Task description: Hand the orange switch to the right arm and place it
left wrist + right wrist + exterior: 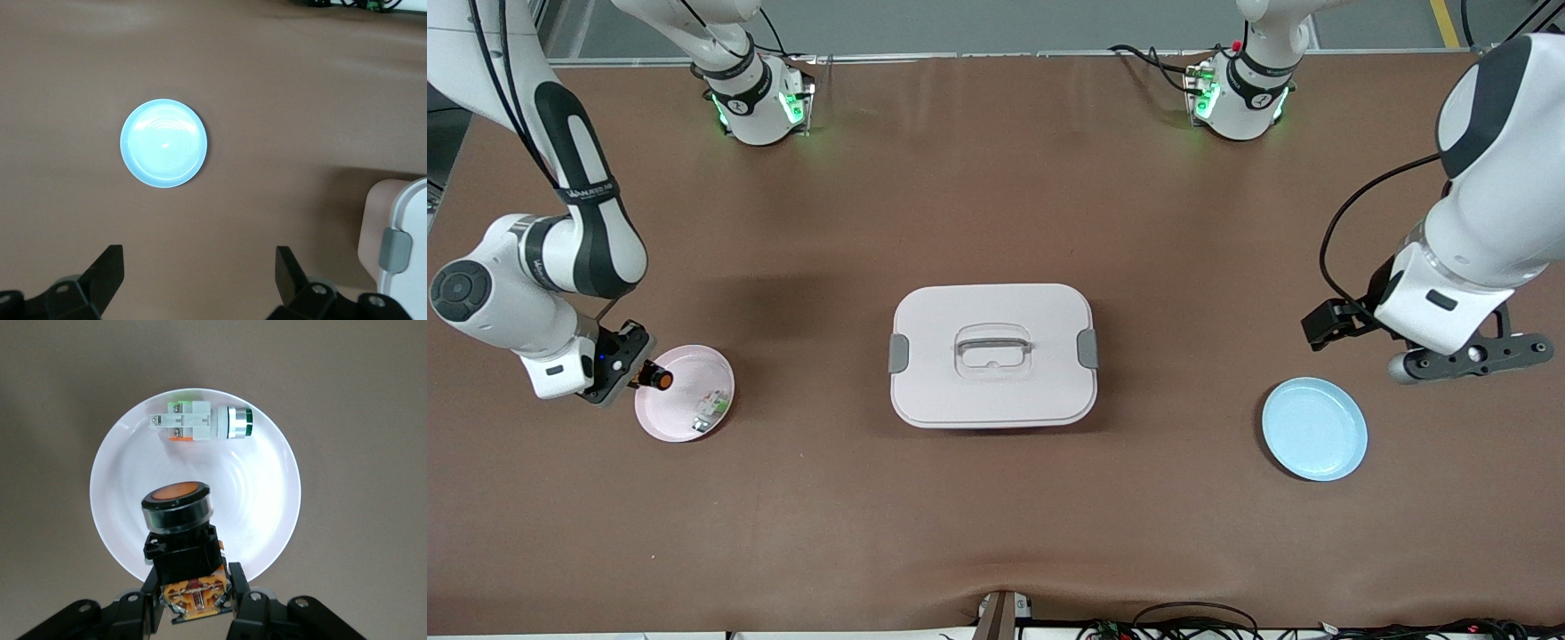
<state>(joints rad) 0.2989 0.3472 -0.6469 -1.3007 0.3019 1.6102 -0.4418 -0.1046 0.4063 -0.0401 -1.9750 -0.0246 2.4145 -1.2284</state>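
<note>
The orange switch (660,379) is a small black cylinder with an orange cap. My right gripper (640,374) is shut on its orange base and holds it over the edge of the pink plate (674,416). In the right wrist view the switch (177,520) sits between the fingers of my right gripper (195,584), its cap over the plate (267,500), which looks white there. My left gripper (1463,358) is open and empty over bare table beside the blue plate (1314,428). In the left wrist view its fingers (107,267) stand wide apart.
A small green-and-white part (710,411) lies on the pink plate, also in the right wrist view (200,423). A pale lidded box with a handle (992,356) stands mid-table. The blue plate (163,143) holds nothing.
</note>
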